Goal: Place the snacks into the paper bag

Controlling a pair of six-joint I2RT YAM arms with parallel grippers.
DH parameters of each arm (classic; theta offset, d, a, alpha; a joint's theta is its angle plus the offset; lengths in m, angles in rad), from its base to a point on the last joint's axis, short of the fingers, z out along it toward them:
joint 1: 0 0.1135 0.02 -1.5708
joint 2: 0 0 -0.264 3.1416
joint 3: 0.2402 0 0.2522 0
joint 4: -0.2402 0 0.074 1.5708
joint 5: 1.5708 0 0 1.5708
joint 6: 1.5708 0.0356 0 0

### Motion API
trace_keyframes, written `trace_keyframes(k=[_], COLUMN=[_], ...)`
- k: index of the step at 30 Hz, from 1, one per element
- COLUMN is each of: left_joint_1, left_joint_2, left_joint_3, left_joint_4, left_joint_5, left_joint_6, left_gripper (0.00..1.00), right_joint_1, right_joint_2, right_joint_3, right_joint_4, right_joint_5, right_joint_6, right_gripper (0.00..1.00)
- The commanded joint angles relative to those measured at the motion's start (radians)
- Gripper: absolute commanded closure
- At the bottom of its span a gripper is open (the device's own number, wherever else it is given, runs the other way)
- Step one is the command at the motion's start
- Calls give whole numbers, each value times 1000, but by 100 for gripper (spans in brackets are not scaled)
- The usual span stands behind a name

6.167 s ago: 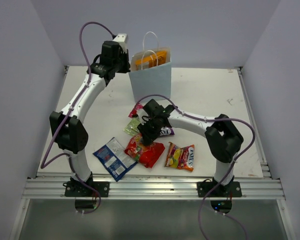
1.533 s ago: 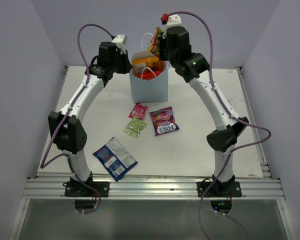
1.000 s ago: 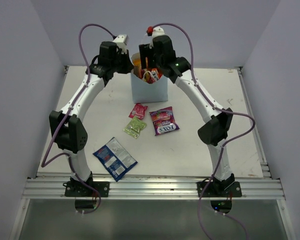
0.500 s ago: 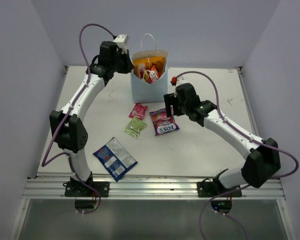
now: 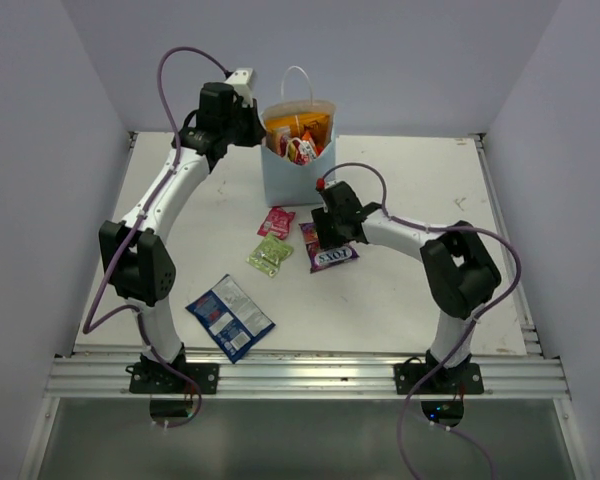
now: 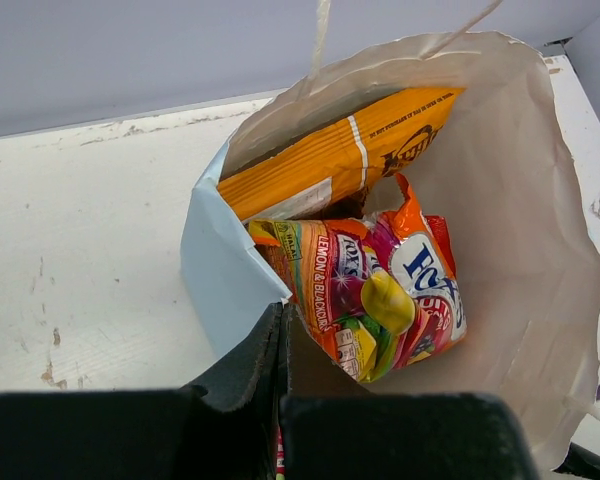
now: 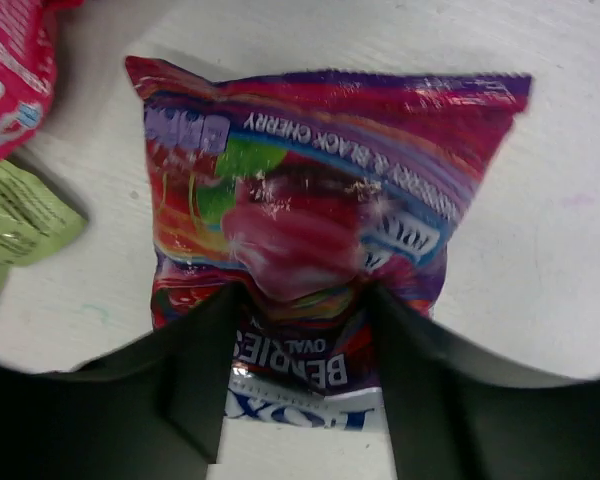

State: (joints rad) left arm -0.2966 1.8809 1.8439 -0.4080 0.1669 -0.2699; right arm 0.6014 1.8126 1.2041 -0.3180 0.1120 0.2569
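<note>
The paper bag stands upright at the back of the table. My left gripper is shut on its left rim and holds it, as the left wrist view shows. Inside lie the orange chip bag and the yellow-red candy bag. My right gripper is low over the purple candy bag. It is open, with its fingers pressed on either side of the purple packet's bulge. The pink sachet, the green sachet and the blue-white packet lie on the table.
The pink sachet and green sachet lie close to the left of the right gripper. The metal rail runs along the table's near edge. Walls close in the left, right and back.
The red and yellow-red packets left the table and are now in the bag. My right arm swung from above the bag down onto the purple packet. The left arm has not moved.
</note>
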Motion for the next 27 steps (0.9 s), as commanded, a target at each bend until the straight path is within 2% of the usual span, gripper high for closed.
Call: trace_keyframes(k=[1, 3, 5, 7, 10, 11, 13, 16, 22, 27], left_joint_1=[-1, -1, -1, -1, -1, -1, -1, -1, -1, -1], left_joint_2=[-51, -54, -55, -51, -43, -43, -46, -49, -57, -62], left_joint_3=[14, 15, 17, 20, 29, 34, 35, 37, 32, 28], left_joint_4=[-14, -12, -11, -6, -2, -2, -2, 0, -6, -15], left_joint_5=[-35, -43, -49, -47, -40, -40, -43, -43, -44, -46], left_joint_6=[8, 9, 9, 2, -9, -9, -9, -6, -8, -9], left_gripper=[100, 100, 100, 100, 100, 100, 100, 100, 100, 100], right_joint_1=[-2, -3, -6, -8, -8, -8, -14, -43, -89, -97], right_joint_2=[47, 34, 11, -47, -167, -205, -310, -354, -231, -8], right_joint_3=[5, -24, -46, -70, -32, -15, 46, 196, 595, 944], right_joint_4=[48, 40, 31, 23, -100, -183, -246, -332, -282, -191], right_joint_5=[-18, -2, 21, 43, 138, 225, 303, 403, 407, 217], right_joint_6=[-2, -2, -13, -25, -36, -33, -50, -109, -189, -157], right_gripper=[45, 76, 100, 100, 100, 100, 100, 100, 100, 100])
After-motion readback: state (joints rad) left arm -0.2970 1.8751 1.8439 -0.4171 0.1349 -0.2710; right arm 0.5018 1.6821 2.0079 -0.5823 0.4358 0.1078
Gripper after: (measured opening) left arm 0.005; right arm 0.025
